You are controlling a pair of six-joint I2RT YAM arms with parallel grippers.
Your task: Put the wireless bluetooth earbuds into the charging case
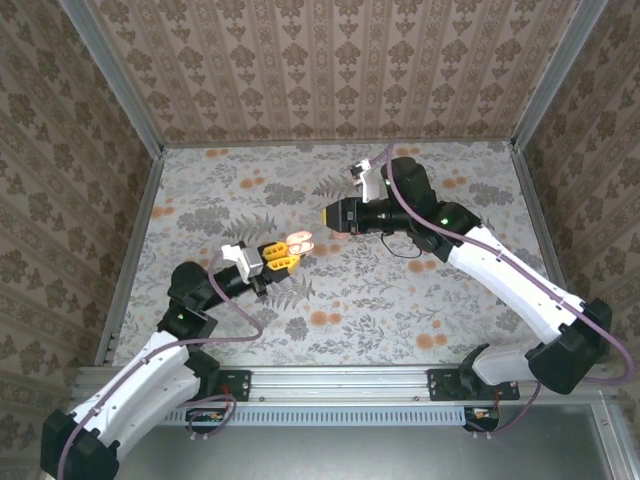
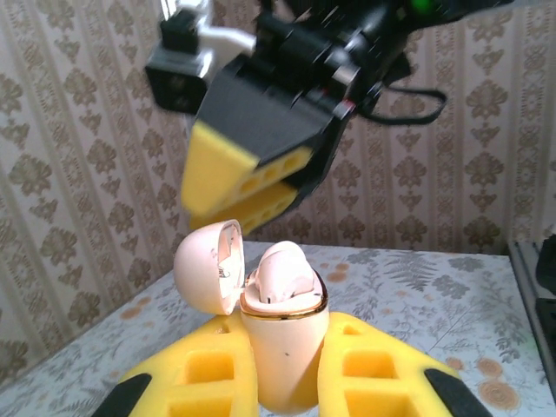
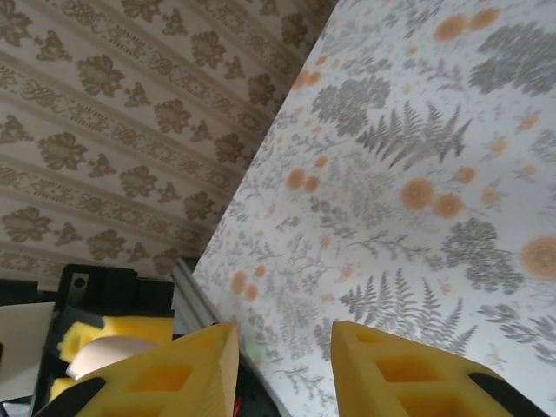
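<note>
Two arms reach toward each other over the middle of your table (image 1: 400, 290), a flat top covered in grey fern and orange flower print and fenced by walls (image 1: 330, 70) of beige damask paper.

Your left gripper (image 1: 287, 253), with its yellow foam-padded fingers (image 2: 204, 369), is clamped on the charging case (image 2: 285, 347), a small smooth salmon-pink plastic shell with a gold rim around its mouth. One pad presses each side of the case, and the case stands upright between them in the left wrist view. Its rounded pink lid (image 2: 207, 265) is swung open and tilts off to the left of the mouth. One pale pink earbud (image 2: 285, 276) sits in the mouth of the case, its domed back rising above the gold rim. You cannot tell from here whether another one lies beside it.

Your right gripper (image 3: 282, 352) has its yellow pads parted by a clear gap, with nothing between them but the table print beyond. From overhead it (image 1: 333, 213) points at the case (image 1: 300, 242) from the far right, near it but not touching. In the left wrist view it (image 2: 248, 187) hangs just above the open lid. In the right wrist view, the case (image 3: 97, 356) shows low at the left, between the left gripper's pads.
</note>
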